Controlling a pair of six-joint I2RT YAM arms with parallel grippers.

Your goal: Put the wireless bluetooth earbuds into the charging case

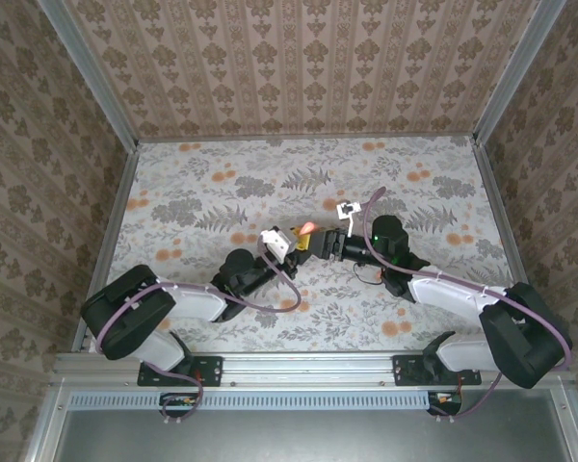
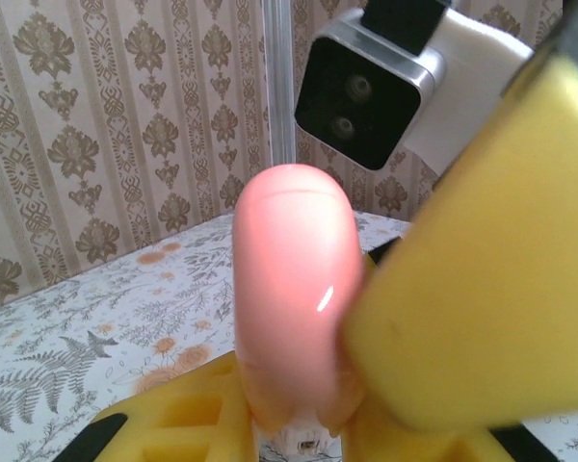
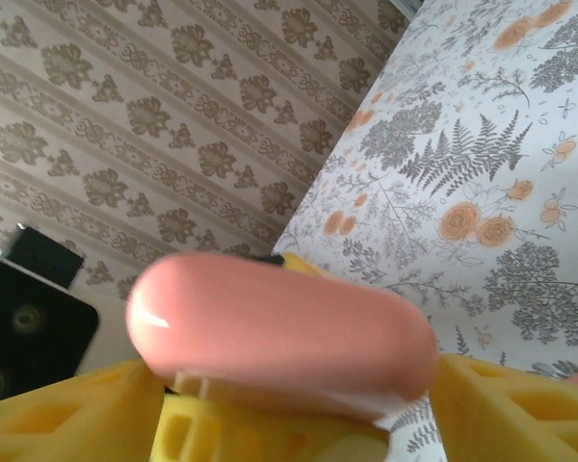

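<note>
Salmon-pink charging case (image 1: 308,228) held above the floral table (image 1: 202,192) at mid-workspace, left gripper (image 1: 297,241) pinching it between yellow fingers (image 2: 482,279), right gripper (image 1: 322,241) jaws spread along its length, clamping it end to end

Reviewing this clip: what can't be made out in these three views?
Whether the earbuds sit inside the charging case: its pink shell hides the interior in both wrist views.
Where exactly the right gripper touches the case: right wrist view, the case itself covers the contact spots.
The case's lid seam and hinge: top view, too small.
</note>
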